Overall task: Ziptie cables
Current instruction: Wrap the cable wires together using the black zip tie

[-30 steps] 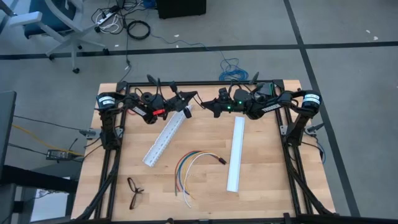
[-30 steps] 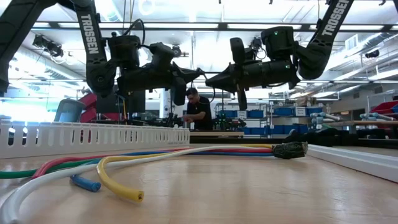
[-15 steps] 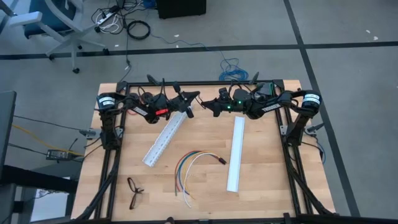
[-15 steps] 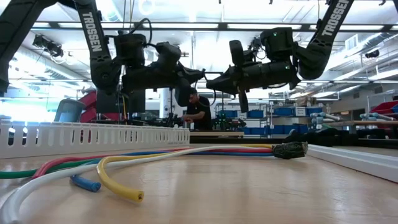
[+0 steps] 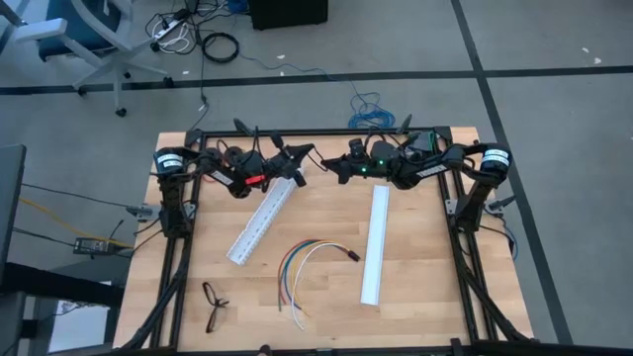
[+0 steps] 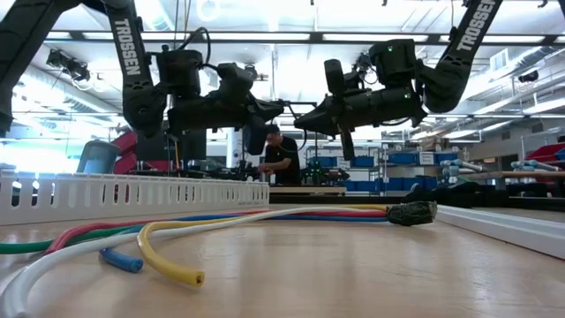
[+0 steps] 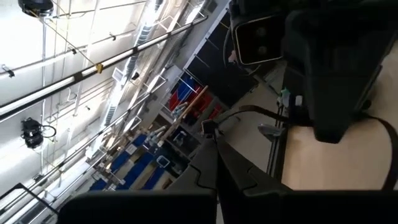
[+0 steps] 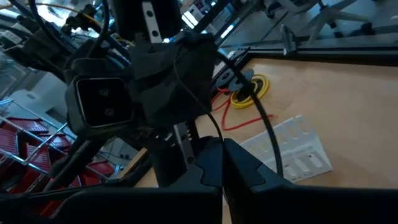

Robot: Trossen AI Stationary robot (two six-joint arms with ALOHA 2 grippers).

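Observation:
The cables (image 5: 305, 263), a bundle of blue, yellow, white and orange wires with a black connector (image 6: 410, 212), lie curved on the table's middle, and no gripper touches them. My left gripper (image 5: 309, 153) and my right gripper (image 5: 328, 164) hang high over the far edge. They are roughly level, tips almost meeting, and both are shut. The ziptie (image 8: 264, 121), a thin black strip, bows in the air between them and also shows as the ziptie (image 7: 249, 110) in the left wrist view. My left gripper pinches the ziptie between its two fingertips; the strip (image 7: 216, 138) rises straight out of them and curves off toward the other arm. It hangs clear of the table. Which part of the strip I have, I cannot tell. My right gripper is shut on the ziptie, a thin stretch of it (image 8: 219, 140) running into the fingertips. The fingers come level from the table's right. A wider stretch (image 8: 273, 162) arcs past one finger, clear of the table.
Two white rails lie on the table, a slotted one slanting at the left (image 5: 262, 220) and a plain one straight at the right (image 5: 374, 242). A dark wire piece (image 5: 213, 303) lies near the front left corner. A yellow coil with red wire (image 8: 250, 89) lies under the left arm.
My left gripper has rolled a little about its own pointing line. Both hands have stayed in place at the far edge, shut. The ziptie's bow between the tips shows more plainly in the low view.

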